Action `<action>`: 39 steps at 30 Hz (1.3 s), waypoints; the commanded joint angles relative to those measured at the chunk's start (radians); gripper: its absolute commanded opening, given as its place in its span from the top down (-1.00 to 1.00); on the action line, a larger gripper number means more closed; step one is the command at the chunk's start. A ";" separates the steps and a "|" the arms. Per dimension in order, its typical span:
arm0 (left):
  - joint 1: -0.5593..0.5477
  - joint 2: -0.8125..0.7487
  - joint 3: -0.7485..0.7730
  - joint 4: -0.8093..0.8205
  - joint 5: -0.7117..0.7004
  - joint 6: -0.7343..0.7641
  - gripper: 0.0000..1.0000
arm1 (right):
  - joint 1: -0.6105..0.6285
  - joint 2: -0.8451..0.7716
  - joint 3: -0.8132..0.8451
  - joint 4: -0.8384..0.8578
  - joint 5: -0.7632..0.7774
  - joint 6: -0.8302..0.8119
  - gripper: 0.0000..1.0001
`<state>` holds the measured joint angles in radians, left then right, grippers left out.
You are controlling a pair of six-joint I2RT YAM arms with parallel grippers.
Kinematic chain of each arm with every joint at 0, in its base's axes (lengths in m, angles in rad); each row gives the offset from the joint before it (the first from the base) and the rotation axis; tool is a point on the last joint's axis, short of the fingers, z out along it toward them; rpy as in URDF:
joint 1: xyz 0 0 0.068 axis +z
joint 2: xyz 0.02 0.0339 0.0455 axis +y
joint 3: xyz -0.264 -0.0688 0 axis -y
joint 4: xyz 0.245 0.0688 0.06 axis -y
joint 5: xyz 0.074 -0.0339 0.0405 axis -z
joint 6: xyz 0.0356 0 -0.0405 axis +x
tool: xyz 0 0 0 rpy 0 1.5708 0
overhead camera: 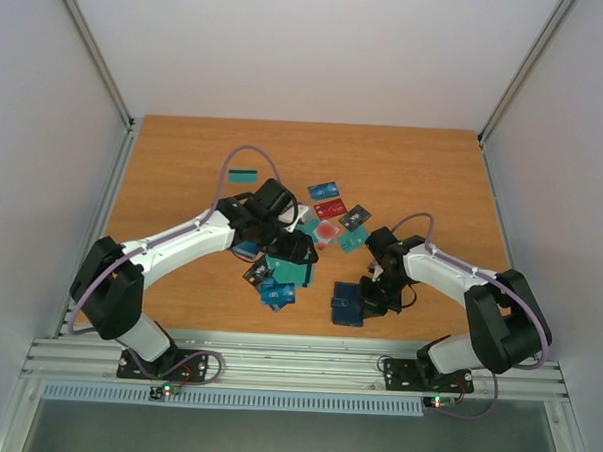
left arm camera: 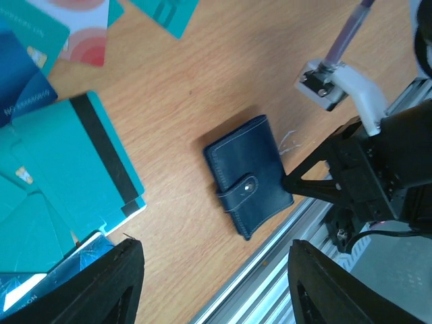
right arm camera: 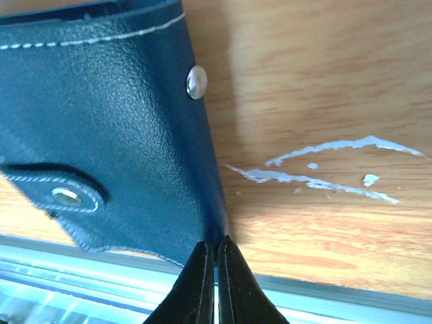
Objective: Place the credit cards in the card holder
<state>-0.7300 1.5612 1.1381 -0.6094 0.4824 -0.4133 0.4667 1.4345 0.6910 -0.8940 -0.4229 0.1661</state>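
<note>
Resting by the near edge of the table [overhead camera: 184,161], the card holder [right arm camera: 101,135] touched your right gripper [right arm camera: 216,246], whose fingers [right arm camera: 197,287] were pressed together; your left gripper [left arm camera: 216,290] gaped wide above the scattered credit cards [left arm camera: 74,169].

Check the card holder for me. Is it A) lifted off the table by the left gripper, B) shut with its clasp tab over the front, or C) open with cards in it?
B: the card holder lies shut on the table, its clasp tab folded across the front face.
</note>
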 commanded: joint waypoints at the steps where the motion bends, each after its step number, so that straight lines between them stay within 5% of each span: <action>1: 0.007 -0.007 0.114 -0.046 -0.013 0.053 -0.21 | 0.007 -0.031 0.114 -0.049 0.002 -0.039 0.98; 5: 0.045 -0.030 0.190 -0.109 -0.048 0.054 -0.22 | 0.007 -0.046 0.263 -0.166 0.009 -0.066 0.98; 13: 0.202 -0.119 0.222 -0.101 0.103 -0.026 -0.26 | 0.007 -0.051 0.483 -0.246 -0.021 -0.041 0.98; 19: 0.301 -0.195 0.181 -0.038 0.261 -0.059 -0.55 | 0.007 -0.039 0.643 -0.232 -0.080 0.002 0.98; 32: 0.431 -0.248 -0.007 0.553 0.625 -0.442 -0.66 | 0.006 -0.090 0.761 -0.053 -0.347 0.022 0.98; 39: 0.430 -0.232 -0.057 0.675 0.675 -0.511 -0.58 | 0.007 -0.126 0.721 0.085 -0.429 0.071 0.98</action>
<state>-0.3069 1.3319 1.1107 -0.1104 1.0790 -0.8436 0.4667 1.3457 1.4204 -0.9264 -0.7605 0.1989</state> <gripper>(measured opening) 0.796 0.019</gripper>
